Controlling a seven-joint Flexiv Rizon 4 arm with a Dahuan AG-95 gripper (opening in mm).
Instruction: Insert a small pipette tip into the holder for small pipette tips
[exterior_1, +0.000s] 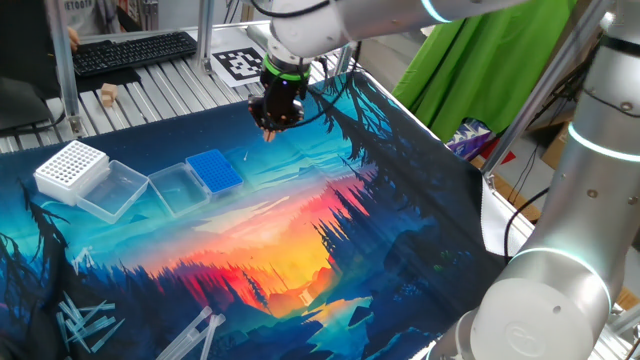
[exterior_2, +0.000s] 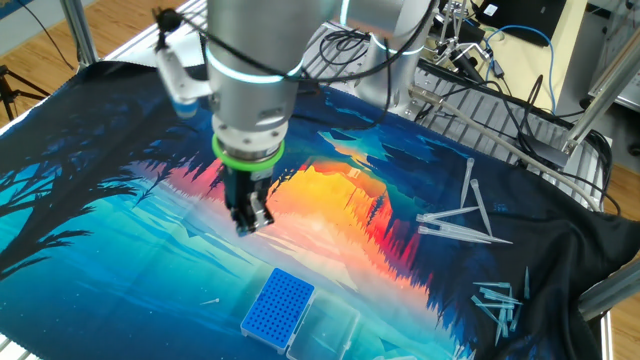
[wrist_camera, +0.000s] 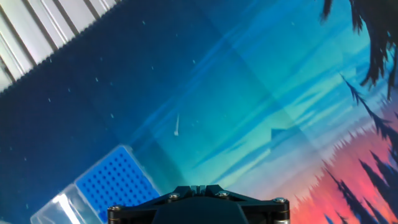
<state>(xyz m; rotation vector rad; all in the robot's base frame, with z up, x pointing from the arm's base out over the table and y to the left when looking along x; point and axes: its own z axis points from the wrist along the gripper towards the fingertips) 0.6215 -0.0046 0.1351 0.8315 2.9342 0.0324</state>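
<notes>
A small pipette tip (wrist_camera: 176, 125) lies flat on the printed mat, a thin pale sliver, apart from the rack. The bright-blue holder for small tips (exterior_1: 215, 170) stands on the mat with its clear lid (exterior_1: 176, 188) folded open beside it. The holder also shows in the other fixed view (exterior_2: 278, 307) and in the hand view (wrist_camera: 117, 180). My gripper (exterior_1: 270, 127) hangs above the mat, to the right of the holder, with its fingers together and nothing visible between them. In the other fixed view my gripper (exterior_2: 250, 222) is above and behind the holder.
A larger white perforated rack (exterior_1: 71, 166) with its clear lid (exterior_1: 115, 191) stands left of the blue holder. Several longer clear tips lie loose at the mat's near corner (exterior_1: 85, 322) and in the other fixed view (exterior_2: 462, 222). A keyboard (exterior_1: 135, 50) lies behind the mat.
</notes>
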